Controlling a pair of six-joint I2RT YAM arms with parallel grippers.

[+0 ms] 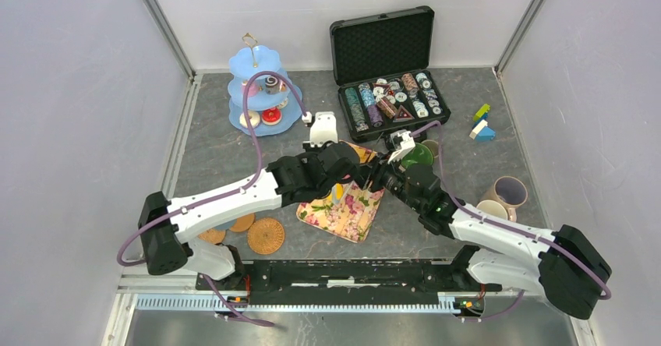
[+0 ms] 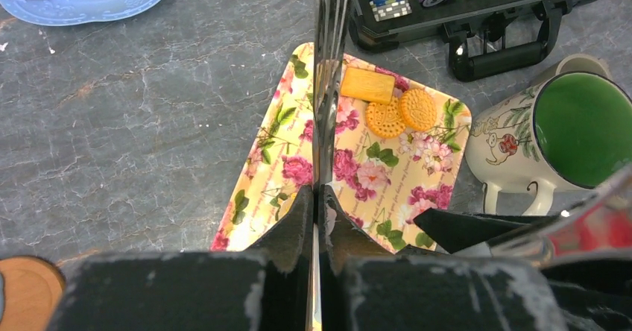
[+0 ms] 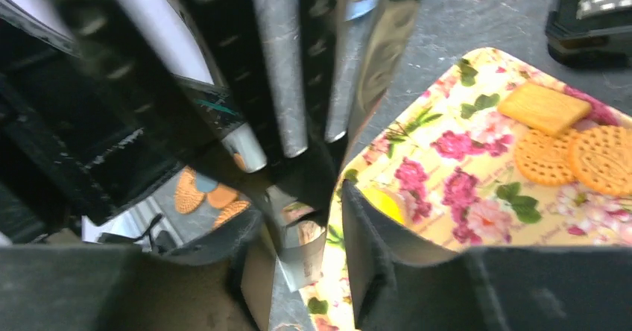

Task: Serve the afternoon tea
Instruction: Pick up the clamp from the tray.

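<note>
Marbled grey table (image 2: pixel 149 122) bears tray (image 2: pixel 277 159) of round biscuits (image 2: pixel 417 109).

Open black case (image 1: pixel 387 73) at far edge of grey worktop (image 1: pixel 218 151), right of centre, striped poker chips (image 1: pixel 394 97) in rows inside. Coloured building blocks (image 1: pixel 482 124) near far-right corner, well apart from case.

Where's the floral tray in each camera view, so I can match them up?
Top external: floral tray sits at centre, near the table's front.
Left wrist: tray fills the middle.
Right wrist: tray takes the right half, biscuits on it.
Shared landmark: black chip case, beyond the tray in all views.
</note>
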